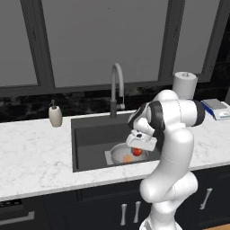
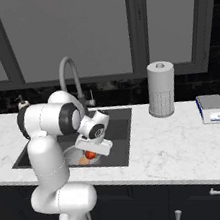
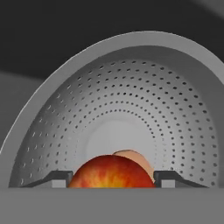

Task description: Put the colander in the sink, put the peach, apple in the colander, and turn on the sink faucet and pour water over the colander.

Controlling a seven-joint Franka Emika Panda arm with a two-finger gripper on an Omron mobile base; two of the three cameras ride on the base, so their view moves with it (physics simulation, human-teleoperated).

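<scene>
Beige soap dispenser (image 1: pixel 55 115) upright on white marble counter (image 1: pixel 31 157), near the backsplash, left of the basin. Paper towel roll (image 2: pixel 161 89) upright on the counter's right stretch, by the back wall. Further right, a flat kitchen scale (image 2: pixel 212 108), apart from the roll. Dark cabinet doors (image 2: pixel 198 203) below with pale handles; large grey window panes (image 1: pixel 103 40) above.

The colander (image 3: pixel 131 109) bowl lay open ahead of the gripper (image 3: pixel 111 179), only the peach (image 3: pixel 138 158) occupying its floor, the apple held between the fingers, while the sink faucet (image 1: pixel 117 87) arched behind.
</scene>
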